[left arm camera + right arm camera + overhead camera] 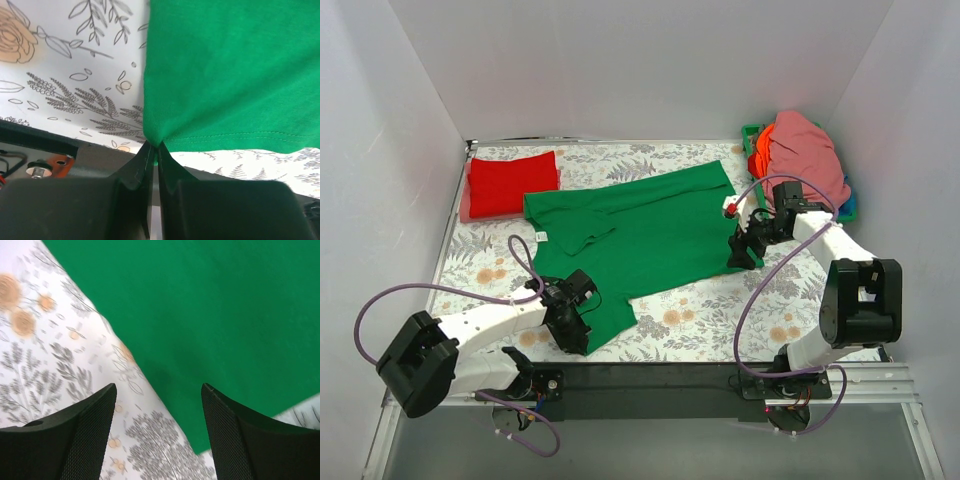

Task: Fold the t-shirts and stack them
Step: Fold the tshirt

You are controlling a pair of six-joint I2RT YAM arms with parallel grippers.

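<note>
Pinching the green shirt (650, 240) by its near corner with the left fingers (150, 159); right fingers (747, 248) wide apart and empty.
The left fingers are closed tight on the hem corner, at the near left of the shirt, which lies spread across the middle of the floral table (720, 310). The right fingers hover over its right edge, gripping nothing. A red shirt (512, 183) lies folded at the far left corner. A pink shirt (805, 150) and an orange shirt (762, 150) are heaped on the basket (750, 130) at far right.
</note>
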